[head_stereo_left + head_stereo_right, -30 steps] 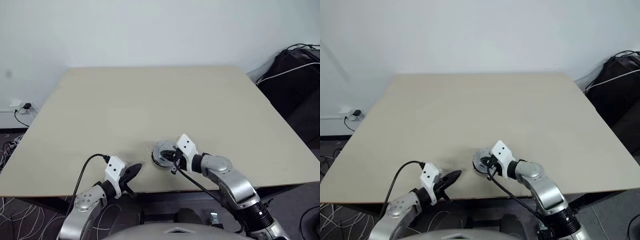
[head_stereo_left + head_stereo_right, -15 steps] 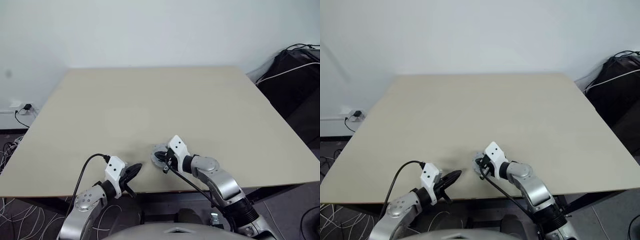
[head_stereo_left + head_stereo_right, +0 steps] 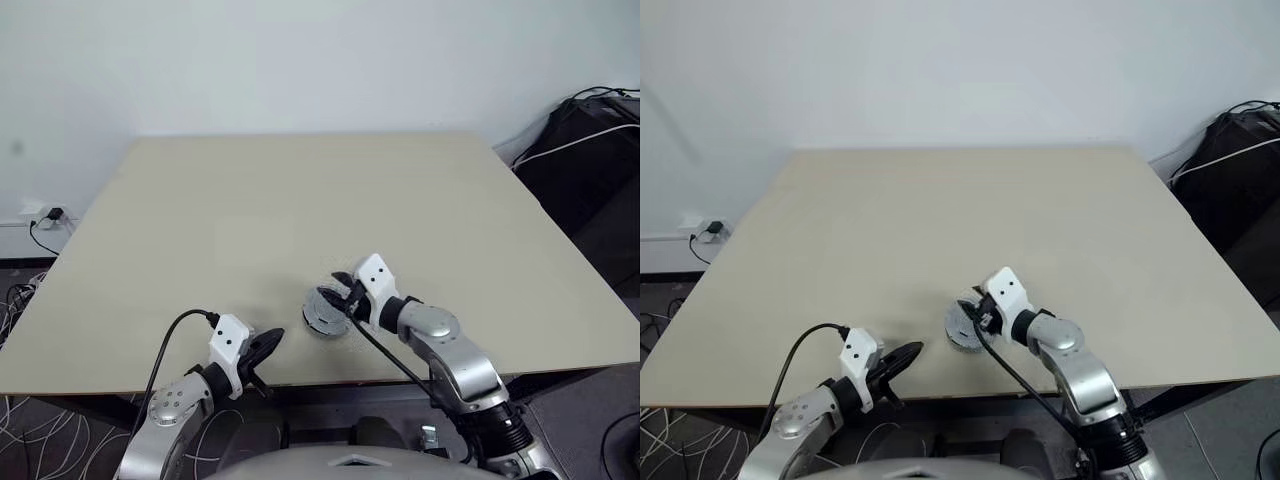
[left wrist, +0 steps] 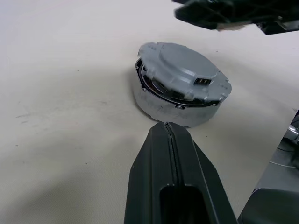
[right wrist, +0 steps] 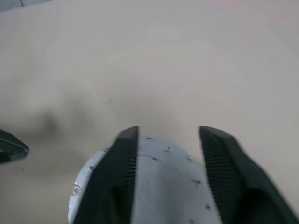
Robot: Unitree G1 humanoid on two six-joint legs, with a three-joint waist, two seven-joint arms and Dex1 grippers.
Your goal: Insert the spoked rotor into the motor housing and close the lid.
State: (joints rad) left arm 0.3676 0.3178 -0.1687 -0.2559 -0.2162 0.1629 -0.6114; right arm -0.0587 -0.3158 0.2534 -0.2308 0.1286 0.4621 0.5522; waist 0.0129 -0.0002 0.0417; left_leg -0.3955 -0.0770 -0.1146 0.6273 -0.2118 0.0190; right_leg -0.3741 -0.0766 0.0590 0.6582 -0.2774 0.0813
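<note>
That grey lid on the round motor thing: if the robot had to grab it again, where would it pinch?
Probably across the lid's outer rim, from above. It lies flat on the assembly on the table, a low disc whose shallow raised centre gives little purchase. The open right gripper already hovers over it with a finger on either side.

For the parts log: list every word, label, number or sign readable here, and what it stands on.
None can be read.
The lid shows bare grey metal with no marking.
The right gripper and left gripper carry no lettering.
</note>
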